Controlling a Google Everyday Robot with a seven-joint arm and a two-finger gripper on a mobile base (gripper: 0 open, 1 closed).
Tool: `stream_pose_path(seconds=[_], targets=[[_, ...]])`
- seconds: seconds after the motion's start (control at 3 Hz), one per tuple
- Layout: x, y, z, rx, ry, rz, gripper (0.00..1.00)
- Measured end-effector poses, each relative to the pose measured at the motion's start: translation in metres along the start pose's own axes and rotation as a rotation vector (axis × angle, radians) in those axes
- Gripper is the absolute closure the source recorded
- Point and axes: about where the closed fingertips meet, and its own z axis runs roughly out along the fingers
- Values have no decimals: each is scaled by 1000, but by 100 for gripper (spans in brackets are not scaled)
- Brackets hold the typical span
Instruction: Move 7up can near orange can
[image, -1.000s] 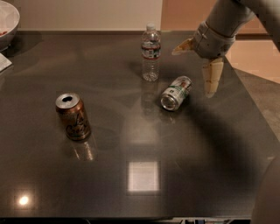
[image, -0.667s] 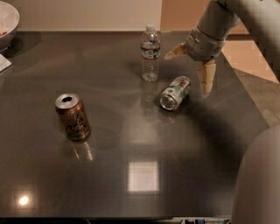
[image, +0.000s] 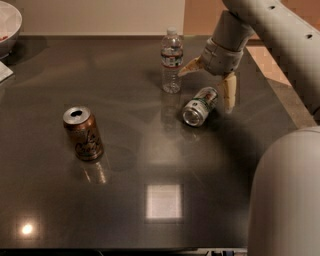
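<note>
- The gripper (image: 204, 90) hangs over the far side of the dark table (image: 150, 165), below the grey arm. Its two tan fingers are spread wide and hold nothing.
- The 7up can (image: 200, 105) lies on its side just beneath the gripper, its shiny end facing the camera. One finger comes down just beside the can's far end, and I cannot tell whether it touches. The other finger points toward the water bottle (image: 171, 60), which stands upright just beyond that fingertip.
- The orange can (image: 83, 133) stands upright well apart from the gripper, across the table on the side away from the arm. Bare tabletop lies between the two cans.
- A white bowl (image: 7, 22) sits at the far corner, farther from the gripper than anything else (it plays no part in this job).
- Progress, as I judge it, is slight. The approach is nearly done, but the 7up can is neither grasped nor moved. Closing on it, carrying it across and setting it down near the orange can are all left.
- Against the earlier frames, the gripper has come lower and shifted toward the bottle, so its fingers now bracket the 7up can more squarely. Their spread looks much the same. Both cans and the bottle lie where they were.
</note>
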Motion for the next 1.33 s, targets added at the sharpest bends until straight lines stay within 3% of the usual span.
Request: stream_pose_path(seconds=[0.67, 1.0, 1.33], targets=[[-3, 3, 6, -63, 38, -89, 40], [-11, 9, 0, -75, 52, -103, 64], [-27, 13, -10, -50, 73, -85, 87]])
